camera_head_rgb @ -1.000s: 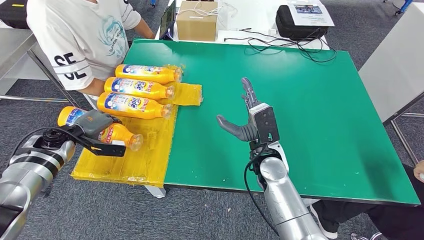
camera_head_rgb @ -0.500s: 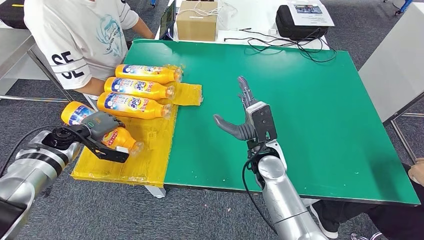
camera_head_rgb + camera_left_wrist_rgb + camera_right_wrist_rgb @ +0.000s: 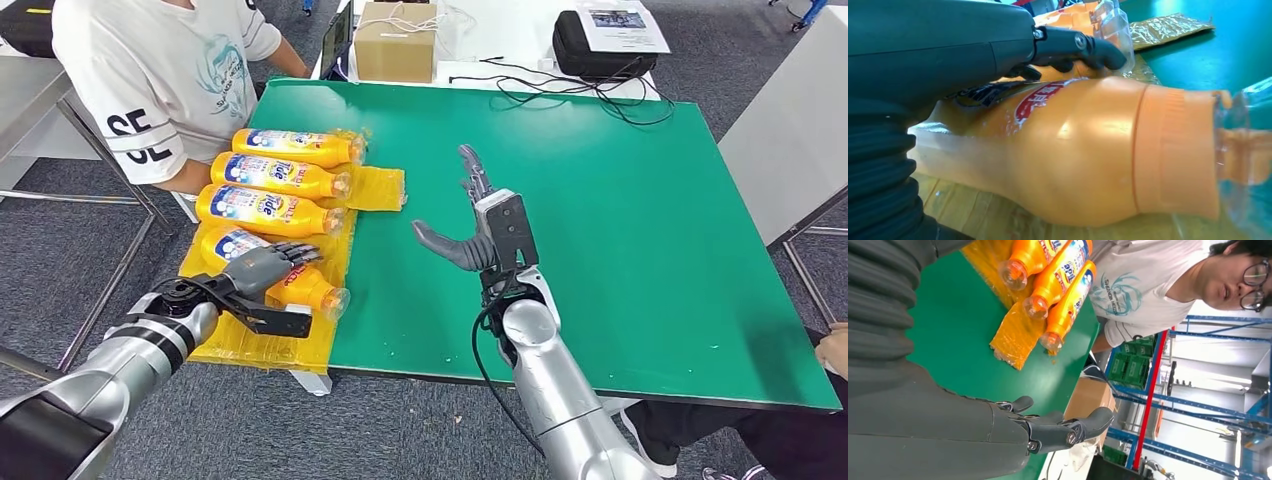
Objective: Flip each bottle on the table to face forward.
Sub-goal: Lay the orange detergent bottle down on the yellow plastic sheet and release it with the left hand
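On yellow sheet [image 3: 290, 335] | left hand [image 3: 262, 268] releases bottle [image 3: 300, 285] | cap toward green table [image 3: 600, 230]

Three cameras, one corner shared

The head view looks forward and down from high over the green table [image 3: 600, 230]. The left wrist view sits very close behind the left hand [image 3: 973, 45], pressed up to an orange bottle [image 3: 1088, 150]. The right wrist view, turned sideways, looks across the table past the right hand [image 3: 1013, 430] to the bottle row [image 3: 1058, 275], which the head view shares
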`<action>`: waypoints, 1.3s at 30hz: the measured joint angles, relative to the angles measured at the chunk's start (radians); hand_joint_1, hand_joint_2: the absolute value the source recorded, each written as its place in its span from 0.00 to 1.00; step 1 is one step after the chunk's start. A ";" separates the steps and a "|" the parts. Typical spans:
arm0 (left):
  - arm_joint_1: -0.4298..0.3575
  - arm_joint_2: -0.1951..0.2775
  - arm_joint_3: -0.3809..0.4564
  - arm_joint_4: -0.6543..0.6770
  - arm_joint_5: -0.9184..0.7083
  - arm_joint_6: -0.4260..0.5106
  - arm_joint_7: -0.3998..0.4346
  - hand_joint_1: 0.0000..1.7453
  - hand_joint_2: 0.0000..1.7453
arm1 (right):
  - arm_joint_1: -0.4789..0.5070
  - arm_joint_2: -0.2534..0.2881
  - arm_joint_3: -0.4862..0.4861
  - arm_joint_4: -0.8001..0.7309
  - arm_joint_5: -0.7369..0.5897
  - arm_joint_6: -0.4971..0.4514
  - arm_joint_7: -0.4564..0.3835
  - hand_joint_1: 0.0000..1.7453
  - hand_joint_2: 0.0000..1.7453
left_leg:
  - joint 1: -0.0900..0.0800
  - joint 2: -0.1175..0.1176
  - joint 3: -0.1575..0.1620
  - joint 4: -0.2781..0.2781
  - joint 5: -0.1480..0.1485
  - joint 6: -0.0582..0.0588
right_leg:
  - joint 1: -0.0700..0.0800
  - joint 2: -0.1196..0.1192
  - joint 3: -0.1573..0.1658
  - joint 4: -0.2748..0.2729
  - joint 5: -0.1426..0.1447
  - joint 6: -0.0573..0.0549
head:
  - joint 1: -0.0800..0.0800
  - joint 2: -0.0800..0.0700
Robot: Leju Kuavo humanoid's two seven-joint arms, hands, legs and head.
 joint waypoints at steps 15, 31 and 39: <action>0.009 -0.011 0.016 0.016 -0.008 0.008 -0.005 0.00 1.00 | 0.000 -0.001 0.000 0.022 -0.001 0.001 0.000 0.00 1.00 | 0.000 -0.002 0.001 0.000 0.001 0.000 | 0.000 -0.003 0.003 0.000 0.000 0.000 | 0.000 0.000; 0.090 0.012 0.156 -0.023 0.248 0.012 -0.121 0.00 1.00 | 0.001 -0.011 0.000 0.033 -0.004 -0.011 -0.006 0.00 1.00 | 0.000 -0.001 0.002 0.000 0.001 0.000 | 0.000 -0.002 0.002 0.000 0.000 0.000 | 0.000 0.000; 0.258 0.086 0.326 -0.251 0.623 -0.099 -0.131 0.00 1.00 | 0.023 -0.032 -0.002 0.035 -0.015 -0.030 -0.021 0.00 1.00 | 0.001 0.002 0.002 0.000 0.001 -0.001 | 0.001 0.000 0.000 0.000 0.000 0.000 | 0.000 0.000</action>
